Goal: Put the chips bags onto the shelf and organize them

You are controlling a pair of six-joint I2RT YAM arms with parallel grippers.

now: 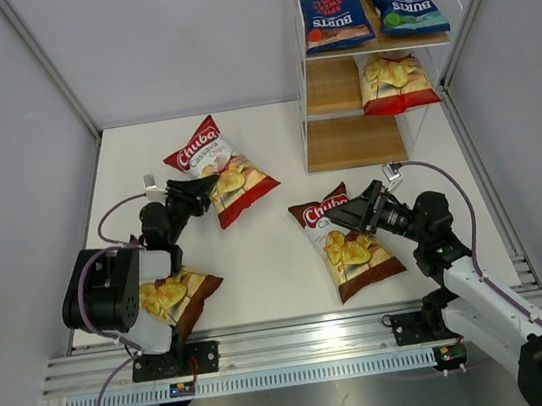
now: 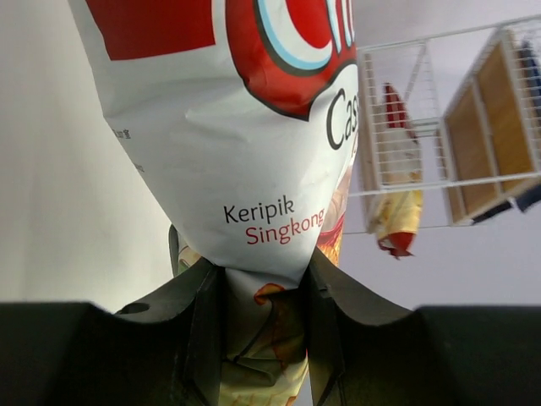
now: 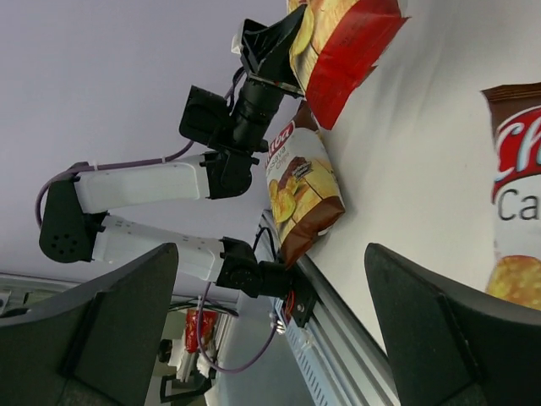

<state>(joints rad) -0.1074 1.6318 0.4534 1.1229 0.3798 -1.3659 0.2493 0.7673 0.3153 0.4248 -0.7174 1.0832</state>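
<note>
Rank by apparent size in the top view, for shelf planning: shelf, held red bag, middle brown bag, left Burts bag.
1. shelf
2. brown bag and red bag: look alike, unranked
3. left Burts bag, clearly smallest

2 blue burts bags point(image 1: 336, 15) point(image 1: 405, 7), 2 red-white chuba bags point(image 1: 223, 169) point(image 1: 396, 81), 2 brown chuba bags point(image 1: 348, 246) point(image 1: 177, 299), 1 shelf point(image 1: 353, 141), 2 arms point(image 1: 111, 286) point(image 1: 487, 304).

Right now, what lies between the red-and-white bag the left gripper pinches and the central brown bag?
Nothing; the top view shows bare table between the red-and-white bag and the central brown bag.
</note>
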